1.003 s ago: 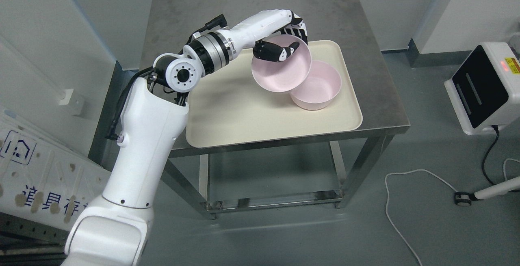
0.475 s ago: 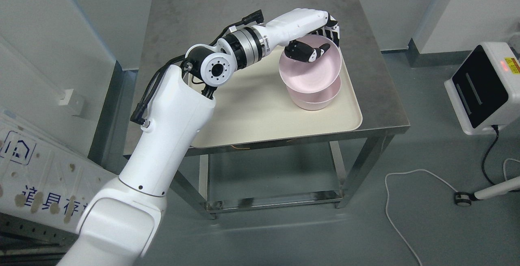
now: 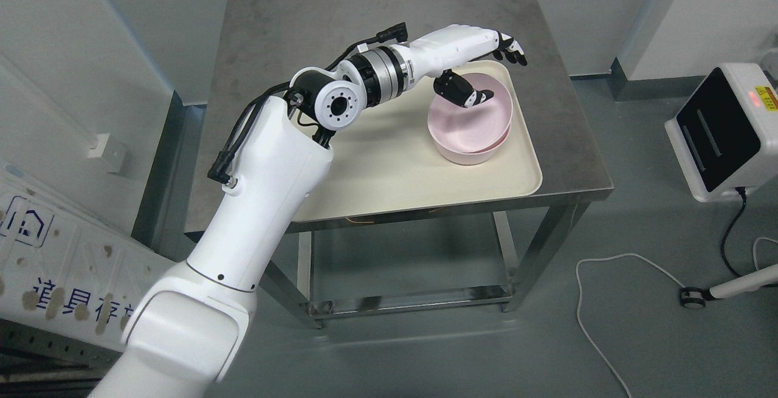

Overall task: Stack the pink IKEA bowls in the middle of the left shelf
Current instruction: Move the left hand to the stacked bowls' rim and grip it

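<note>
Two pink bowls sit nested on the right part of a cream tray (image 3: 389, 167): the upper bowl (image 3: 465, 126) rests inside the lower bowl (image 3: 468, 156), whose rim shows beneath it. My left hand (image 3: 489, 73) hovers over the stack's far rim. Its fingers (image 3: 513, 51) are stretched out past the bowl, and the thumb (image 3: 471, 95) hangs inside the upper bowl, so the hand is open and grips nothing. The right arm is not in view.
The tray lies on a steel table (image 3: 273, 33) with a lower shelf (image 3: 413, 301). A white device (image 3: 726, 130) stands on the floor at the right, with a cable (image 3: 608, 264) trailing beside it. A printed panel (image 3: 48, 264) leans at the lower left.
My left hand carried the tilted bowl to the right, set it into the other bowl, then spread its fingers and let go.
</note>
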Robot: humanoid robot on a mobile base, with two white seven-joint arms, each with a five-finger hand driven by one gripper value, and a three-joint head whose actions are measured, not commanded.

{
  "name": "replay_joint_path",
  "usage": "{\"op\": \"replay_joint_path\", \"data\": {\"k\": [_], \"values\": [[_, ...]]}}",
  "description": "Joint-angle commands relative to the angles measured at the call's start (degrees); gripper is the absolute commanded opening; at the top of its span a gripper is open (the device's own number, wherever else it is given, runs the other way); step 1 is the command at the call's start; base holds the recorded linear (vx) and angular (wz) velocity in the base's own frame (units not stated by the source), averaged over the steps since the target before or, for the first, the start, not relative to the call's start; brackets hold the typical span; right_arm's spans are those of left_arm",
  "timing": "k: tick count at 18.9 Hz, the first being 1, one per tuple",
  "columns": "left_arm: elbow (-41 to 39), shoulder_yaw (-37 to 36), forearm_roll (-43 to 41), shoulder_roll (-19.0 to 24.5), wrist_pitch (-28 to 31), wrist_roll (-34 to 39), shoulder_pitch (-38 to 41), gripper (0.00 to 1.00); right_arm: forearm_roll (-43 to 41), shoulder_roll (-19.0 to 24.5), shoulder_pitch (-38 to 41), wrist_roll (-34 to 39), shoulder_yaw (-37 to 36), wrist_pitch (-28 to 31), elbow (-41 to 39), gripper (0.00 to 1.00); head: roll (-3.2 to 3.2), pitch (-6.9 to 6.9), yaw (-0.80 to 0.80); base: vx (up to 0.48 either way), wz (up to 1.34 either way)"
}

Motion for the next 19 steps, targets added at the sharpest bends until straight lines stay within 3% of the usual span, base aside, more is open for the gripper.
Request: {"op": "replay_joint_path", "data": {"k": [1,3,5,8,10,11,19], "values": [[-0.1,12.2,2.9,0.2,-1.9,4.1,0.3,0.78,0.4,-1.0,0.0,0.0,-0.6,0.0,0.0,1.0,0.0,0.0,0.0,0.0,0.0],[-2.0,19.2,17.3,0.2,-4.9,6.7,3.9,0.78,0.4,-1.0,0.0,0.0,-0.6,0.0,0.0,1.0,0.0,0.0,0.0,0.0,0.0],[-6.9,20.4,32.8,0.2,-5.9,6.2,11.4,0.78,0.4,-1.0,0.0,0.0,-0.6,0.0,0.0,1.0,0.0,0.0,0.0,0.0,0.0],[-12.0,18.5,32.5,0.2,-10.1,-3.0,22.3,0.78,0.4,-1.0,0.0,0.0,-0.6,0.0,0.0,1.0,0.0,0.0,0.0,0.0,0.0],[-11.9,16.9,27.8,0.2,-14.4,-6.2,24.9,0.77,0.4,-1.0,0.0,0.0,-0.6,0.0,0.0,1.0,0.0,0.0,0.0,0.0,0.0],[-11.8,17.1,21.5,0.2,-15.0,-6.2,25.6,0.77,0.4,-1.0,0.0,0.0,-0.6,0.0,0.0,1.0,0.0,0.0,0.0,0.0,0.0],[-11.6,17.4,-1.1,0.2,-13.8,-5.4,22.5,0.75,0.4,-1.0,0.0,0.0,-0.6,0.0,0.0,1.0,0.0,0.0,0.0,-0.001,0.0]]}}
